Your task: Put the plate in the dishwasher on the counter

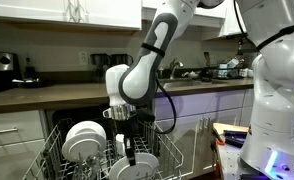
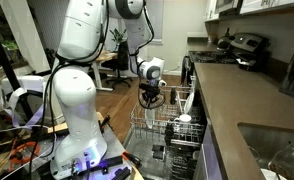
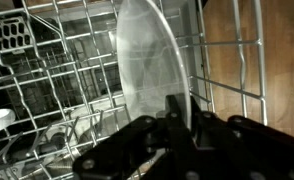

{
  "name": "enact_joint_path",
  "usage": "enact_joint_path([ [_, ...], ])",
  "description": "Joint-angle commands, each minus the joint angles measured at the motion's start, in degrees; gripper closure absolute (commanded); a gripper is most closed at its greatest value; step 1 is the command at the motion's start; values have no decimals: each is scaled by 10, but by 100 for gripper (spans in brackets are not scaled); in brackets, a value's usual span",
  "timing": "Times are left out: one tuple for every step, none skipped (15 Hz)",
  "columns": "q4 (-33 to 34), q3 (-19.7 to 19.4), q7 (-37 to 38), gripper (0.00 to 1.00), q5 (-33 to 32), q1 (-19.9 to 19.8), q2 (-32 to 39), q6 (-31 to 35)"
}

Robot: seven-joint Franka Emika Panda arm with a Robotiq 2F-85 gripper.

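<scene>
Plate (image 3: 147,70) stands on edge among the grey wire tines of the dishwasher (image 1: 177,150) rack. In the wrist view the jaws are narrowed onto its lower rim, one dark finger (image 3: 175,108) lying across its face.

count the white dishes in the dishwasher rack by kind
plates: 3 (overlapping pair, single upright plate)
small cup: 1
total: 4
</scene>
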Motion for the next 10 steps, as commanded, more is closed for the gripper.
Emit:
enact_joint_path([
  [-49,31,-76,93,67,-47,-55,4],
  [-56,34,-87,93,80,-53,-65,-2],
  [-64,35,-95,93,91,-56,-80,-8],
  [-71,36,-101,93,101,-57,-93,-12],
  [-76,36,-105,93,107,-56,-104,-16],
  [-81,34,-109,93,114,-54,-117,-22],
  [-85,32,-109,93,117,-50,-131,-30],
  [-87,28,-106,93,116,-44,-144,-39],
  [-88,22,-102,93,110,-38,-159,-53],
  [-87,15,-95,93,99,-30,-169,-67],
])
